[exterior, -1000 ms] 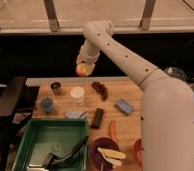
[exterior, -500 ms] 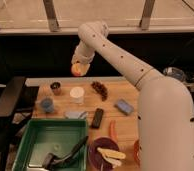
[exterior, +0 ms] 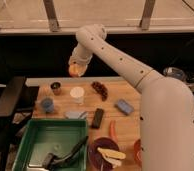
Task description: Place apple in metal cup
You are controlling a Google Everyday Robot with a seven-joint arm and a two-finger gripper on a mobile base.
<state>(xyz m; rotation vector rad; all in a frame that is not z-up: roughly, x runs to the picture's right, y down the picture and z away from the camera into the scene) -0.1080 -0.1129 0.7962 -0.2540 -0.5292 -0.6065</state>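
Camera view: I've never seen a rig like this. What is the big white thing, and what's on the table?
It is a robot arm, seen from one camera looking down on a wooden table. Its gripper is raised above the table's far left, holding the apple. Below stand the metal cup, a white cup and a blue cup. Nearer lies a green tray with utensils, and beside it a purple plate.

tool [exterior: 76,68] high; white cup [exterior: 77,94] beside metal cup [exterior: 55,88].
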